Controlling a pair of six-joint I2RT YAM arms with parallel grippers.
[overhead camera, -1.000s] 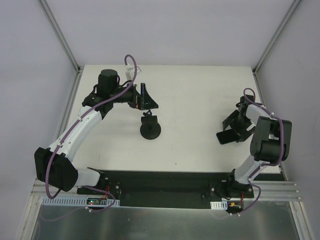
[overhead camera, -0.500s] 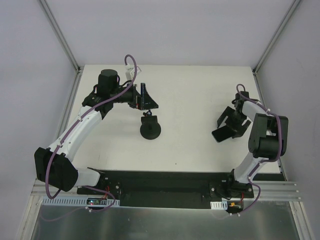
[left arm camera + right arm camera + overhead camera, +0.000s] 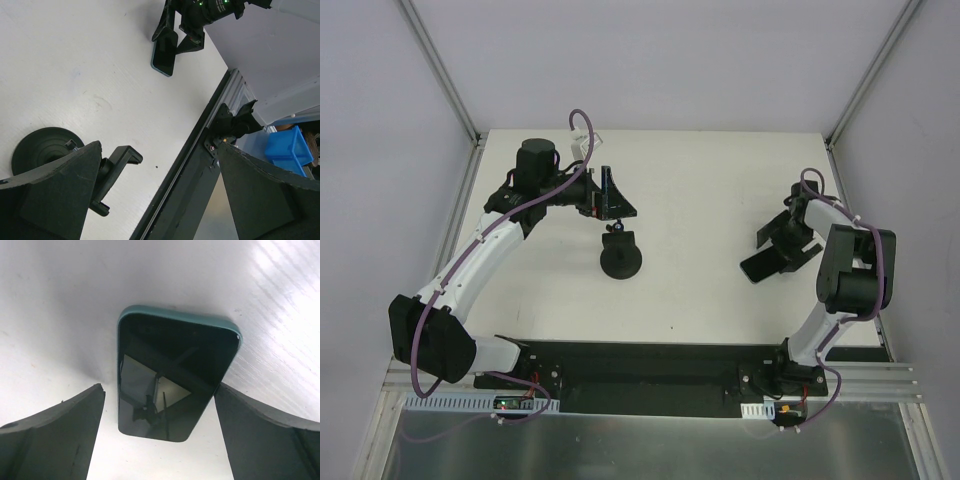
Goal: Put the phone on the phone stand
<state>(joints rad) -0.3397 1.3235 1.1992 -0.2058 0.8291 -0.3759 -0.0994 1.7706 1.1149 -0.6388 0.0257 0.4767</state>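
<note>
The phone (image 3: 172,375) is a dark glossy slab with a teal edge, lying flat on the white table at the right (image 3: 763,266). My right gripper (image 3: 160,390) is open and straddles its near end, one finger on each side, the right finger close to its edge. The phone stand (image 3: 620,258) is black with a round disc base (image 3: 42,147) and a cradle (image 3: 117,162) on a short neck, and stands left of centre. My left gripper (image 3: 610,195) hangs open just behind the stand with nothing between its fingers. From the left wrist view, the phone (image 3: 165,52) shows far off under the right gripper.
The black base rail (image 3: 650,365) runs along the table's near edge. Grey walls and aluminium posts (image 3: 445,80) close in the table at the back and sides. A blue bin (image 3: 290,150) sits beyond the table's edge.
My right gripper, already down around the phone's end, has moved slightly left along with the phone, and its jaws have narrowed slightly. The left arm and the stand have not moved.
</note>
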